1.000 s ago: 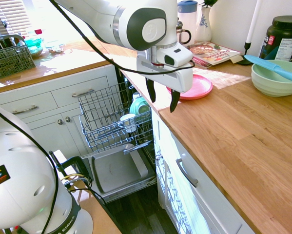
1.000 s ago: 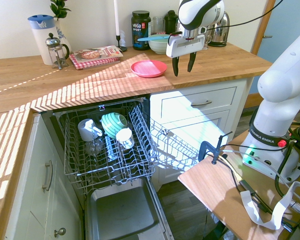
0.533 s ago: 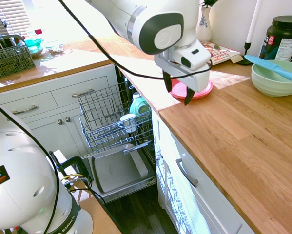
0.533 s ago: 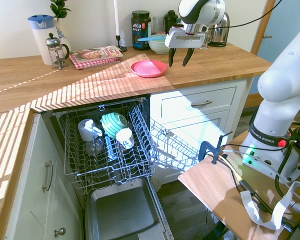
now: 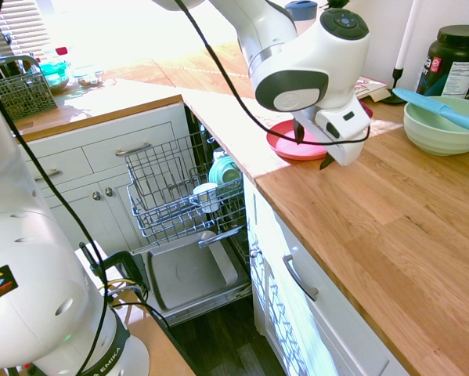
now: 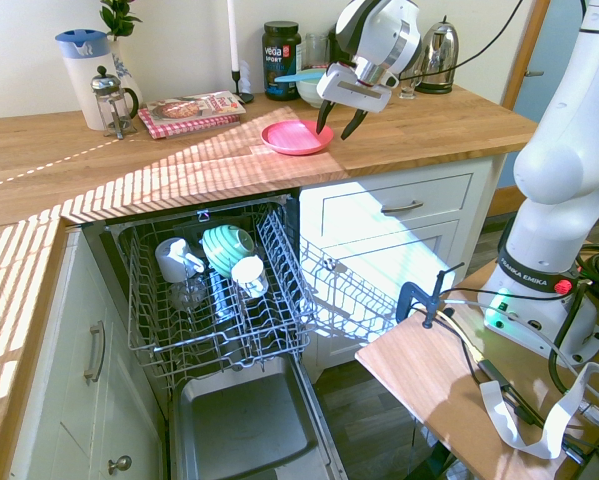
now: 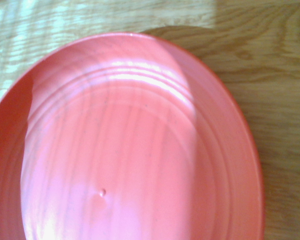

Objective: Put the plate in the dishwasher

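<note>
We find the plate (image 6: 297,137) lying flat on the wooden counter (image 5: 391,227), near the front edge, above the open dishwasher (image 6: 219,300). Nothing of the task proper is done yet: the plate has not been lifted.

The gripper (image 6: 338,118) is tilted and hangs at the plate's edge on the side toward the pale green bowl (image 5: 444,125). Its two dark fingers stand apart, with nothing between them. From the second exterior view, one finger seems to be over the rim and the other just outside it; in the first exterior view the hand body hides most of this, so we cannot say whether either finger touches the plate.

The wrist view is filled by the plate's inner surface, with bare wood beyond its rim, which agrees with a close approach.

The dishwasher rack (image 6: 204,290) is pulled out and holds a teal bowl (image 6: 227,246) and white cups (image 6: 247,276). The wire section beside them looks free.

We judge this as the approach stage. What is left:
- close on the rim
- lift
- carry down to the rack
- release
</note>
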You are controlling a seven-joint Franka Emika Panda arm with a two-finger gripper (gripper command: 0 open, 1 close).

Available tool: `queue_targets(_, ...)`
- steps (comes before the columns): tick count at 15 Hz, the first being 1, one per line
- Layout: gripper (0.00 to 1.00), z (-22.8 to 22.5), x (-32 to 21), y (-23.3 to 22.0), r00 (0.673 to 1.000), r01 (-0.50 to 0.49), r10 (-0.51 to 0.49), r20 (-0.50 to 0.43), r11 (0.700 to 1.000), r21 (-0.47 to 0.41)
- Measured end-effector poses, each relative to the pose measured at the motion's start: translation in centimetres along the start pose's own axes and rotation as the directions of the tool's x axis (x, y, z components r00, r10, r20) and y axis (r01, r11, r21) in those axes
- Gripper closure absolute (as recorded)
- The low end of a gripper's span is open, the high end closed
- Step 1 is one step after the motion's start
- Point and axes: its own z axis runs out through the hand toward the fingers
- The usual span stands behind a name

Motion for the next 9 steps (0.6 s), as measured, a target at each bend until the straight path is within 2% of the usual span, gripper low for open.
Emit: queue_targets(9,1.0,2.0,0.4,-1.8,0.998,-0.018,0.018,0.059,1.0,-0.008)
